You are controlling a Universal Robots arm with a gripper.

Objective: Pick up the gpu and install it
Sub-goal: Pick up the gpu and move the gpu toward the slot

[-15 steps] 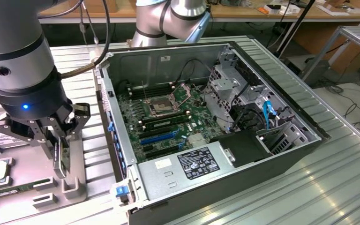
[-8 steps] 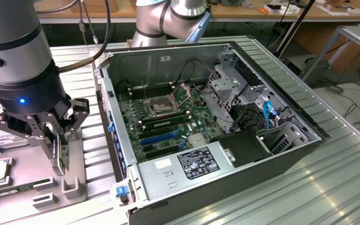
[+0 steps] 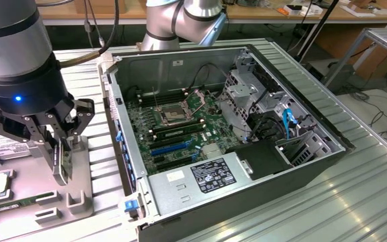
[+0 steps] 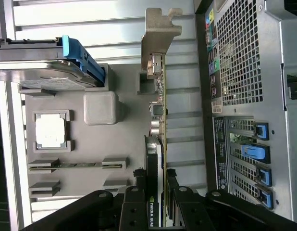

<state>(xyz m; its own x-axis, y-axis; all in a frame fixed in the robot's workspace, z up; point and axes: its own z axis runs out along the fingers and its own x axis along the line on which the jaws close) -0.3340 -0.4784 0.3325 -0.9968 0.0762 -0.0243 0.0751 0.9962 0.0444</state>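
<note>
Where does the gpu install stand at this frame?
Done: the gripper is at the parts tray, fingers clamped on both faces of the gpu. In hand: the card stands on edge at its tray holder; whether it is lifted is unclear. Left: it is not yet in the open case; the blue motherboard slots sit empty.

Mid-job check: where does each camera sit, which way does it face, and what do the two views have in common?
Exterior view: high off the arm, looking down into the open PC case on the metal table; the arm and end effector stand at the exterior view's left.
Wrist view: on the wrist, looking along the fingers at the gpu, gripped edge-on over the grey tray.
Shared: end effector, tray, case.
</note>
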